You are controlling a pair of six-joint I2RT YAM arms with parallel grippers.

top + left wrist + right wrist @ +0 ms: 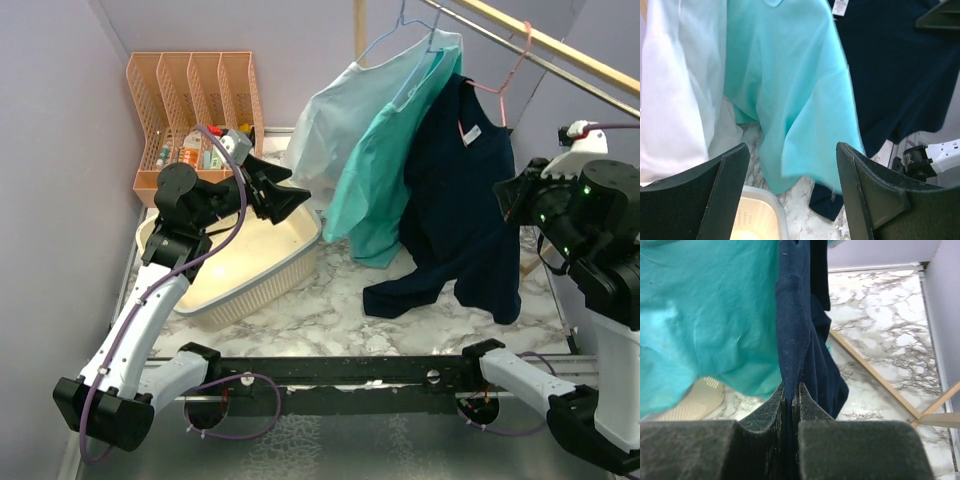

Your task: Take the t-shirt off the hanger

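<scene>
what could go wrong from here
The right gripper holds only a thin fold of the navy t-shirt, so it could slip out on a pull. The collar may snag on the pink hanger and drag it along the rail. The open left gripper faces the teal shirt and might catch that instead.

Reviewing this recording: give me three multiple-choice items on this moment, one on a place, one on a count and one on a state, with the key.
1. Where does the cream basket stand?
A. on the left part of the table
B. at the table's right edge
C. inside the orange rack

2. How many t-shirts hang here?
A. two
B. three
C. four

3. What state is the right tool in?
A. open and empty
B. shut on a hanger
C. shut on the navy t-shirt

Key: 1 A, the top view shows it left of the hanging shirts; 2 B, a white t-shirt, a teal t-shirt and the navy one hang side by side; 3 C, the right wrist view shows dark fabric pinched between its closed fingers.
</scene>
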